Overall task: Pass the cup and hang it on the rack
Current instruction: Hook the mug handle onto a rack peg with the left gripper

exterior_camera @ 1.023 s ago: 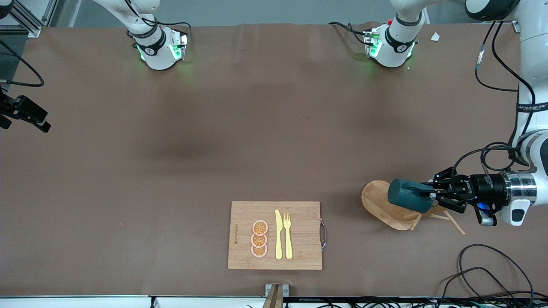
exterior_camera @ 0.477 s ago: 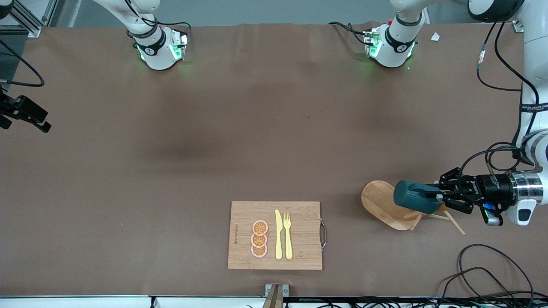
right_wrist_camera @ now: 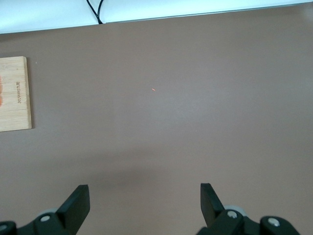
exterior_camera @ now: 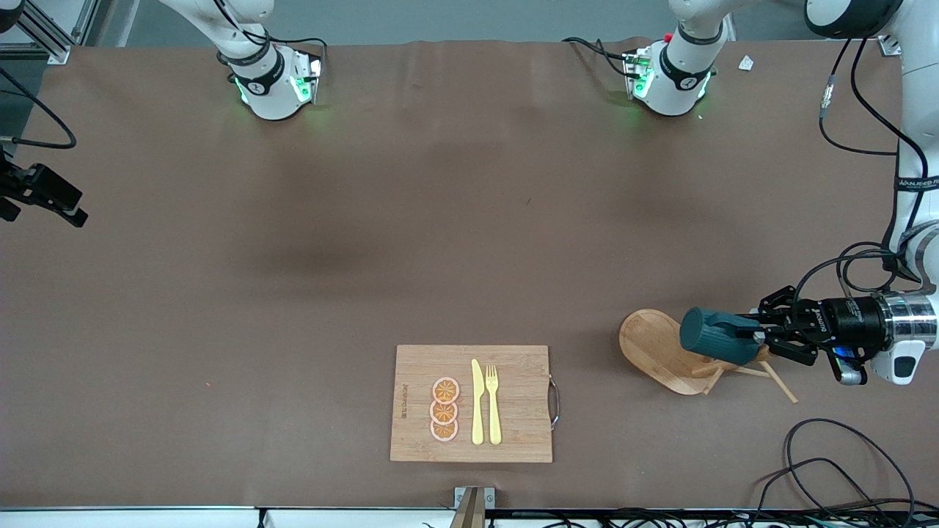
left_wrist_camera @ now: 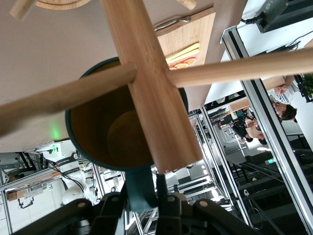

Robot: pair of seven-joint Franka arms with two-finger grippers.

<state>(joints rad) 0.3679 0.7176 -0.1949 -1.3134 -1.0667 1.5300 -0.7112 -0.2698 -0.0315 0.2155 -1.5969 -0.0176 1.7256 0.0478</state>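
Since a second ago the left gripper [exterior_camera: 761, 339] has drawn back toward the left arm's end of the table, carrying the cup [exterior_camera: 719, 337] with it, so more of the rack [exterior_camera: 653, 352]'s oval base now shows bare. The gripper lies level, its fingers clamped on the cup's small handle, and the teal cup hangs on its side over the end of the rack's base where the post and pegs rise. In the left wrist view the cup [left_wrist_camera: 112, 132] shows its mustard inside, with the rack's post [left_wrist_camera: 146, 88] crossing its mouth and one thin peg [left_wrist_camera: 63, 98] lying over the rim; whether the peg touches the cup cannot be told. The fingers [left_wrist_camera: 117, 205] close narrowly on the handle at the cup's lower edge.

The cutting board [exterior_camera: 471, 403] lies near the front camera's edge of the table, toward the right arm's end from the rack, bearing three orange slices [exterior_camera: 444, 409], a yellow knife [exterior_camera: 477, 402] and a yellow fork [exterior_camera: 493, 403].

The right arm waits; its gripper [right_wrist_camera: 144, 205] hangs with fingers spread wide over bare brown table [right_wrist_camera: 171, 98].
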